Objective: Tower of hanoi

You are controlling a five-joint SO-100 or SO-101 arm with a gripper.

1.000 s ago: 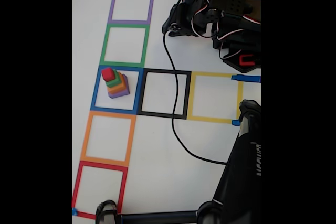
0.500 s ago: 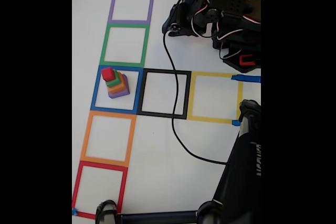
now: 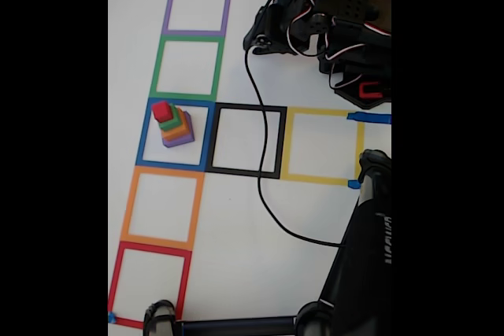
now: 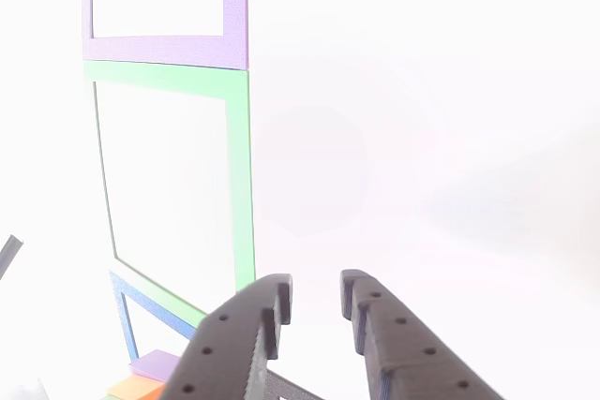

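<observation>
The tower of hanoi (image 3: 175, 124) stands in the blue tape square (image 3: 146, 147) at the left of the fixed view, with red on top, then green, orange and purple at the bottom. The other view catches the purple cube (image 4: 159, 362) and the orange one (image 4: 129, 387) at its bottom left edge. My arm is folded at the top right of the fixed view, with my gripper (image 3: 253, 40) far from the stack, up and to its right. In the other view my gripper (image 4: 317, 289) shows a narrow gap between its dark fingers (image 4: 246, 334), and nothing is in it.
Tape squares form a column: purple (image 3: 167, 13), green (image 3: 157, 68), blue, orange (image 3: 127, 210), red (image 3: 115, 289). A black square (image 3: 280, 147) and a yellow square (image 3: 287, 147) lie right of the blue one. A black cable (image 3: 260, 186) crosses the table. A black stand (image 3: 366, 257) fills the lower right.
</observation>
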